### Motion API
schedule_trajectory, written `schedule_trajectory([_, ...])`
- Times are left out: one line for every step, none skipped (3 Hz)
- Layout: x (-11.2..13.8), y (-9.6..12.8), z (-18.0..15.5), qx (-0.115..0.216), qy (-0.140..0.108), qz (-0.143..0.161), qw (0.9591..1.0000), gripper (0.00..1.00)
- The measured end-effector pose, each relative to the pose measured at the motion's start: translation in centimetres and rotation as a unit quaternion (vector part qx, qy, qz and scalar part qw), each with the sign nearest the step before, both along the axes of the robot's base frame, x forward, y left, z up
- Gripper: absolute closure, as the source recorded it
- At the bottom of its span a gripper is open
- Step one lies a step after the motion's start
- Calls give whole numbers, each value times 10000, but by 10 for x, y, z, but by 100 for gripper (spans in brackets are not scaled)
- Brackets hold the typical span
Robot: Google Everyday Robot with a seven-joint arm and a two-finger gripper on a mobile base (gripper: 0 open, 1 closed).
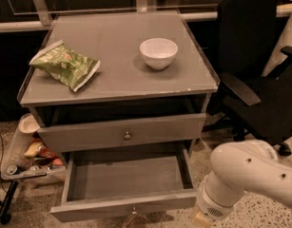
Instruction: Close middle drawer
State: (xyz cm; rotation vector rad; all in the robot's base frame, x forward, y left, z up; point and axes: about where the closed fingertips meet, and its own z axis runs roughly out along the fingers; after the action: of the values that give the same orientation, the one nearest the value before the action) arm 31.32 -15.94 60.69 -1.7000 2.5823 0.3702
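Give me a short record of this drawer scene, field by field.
middle drawer: pulled out, inside bare
cabinet top: green chip bag on the left, white bowl on the right
gripper: in view at the end of the white arm, low beside the drawer's right front corner
office chair: right of the cabinet
task state: drawer not yet closed
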Motion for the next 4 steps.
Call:
schedule_trajectory([-1,11,-54,-6,328,-77,9994,100])
schedule_trajectory([-3,12,-58,12,379,-93,9992,100])
schedule_trajectory([-3,12,-58,12,378,-93,9992,100])
schedule_trajectory([0,19,-97,96,548,-212,9982,100])
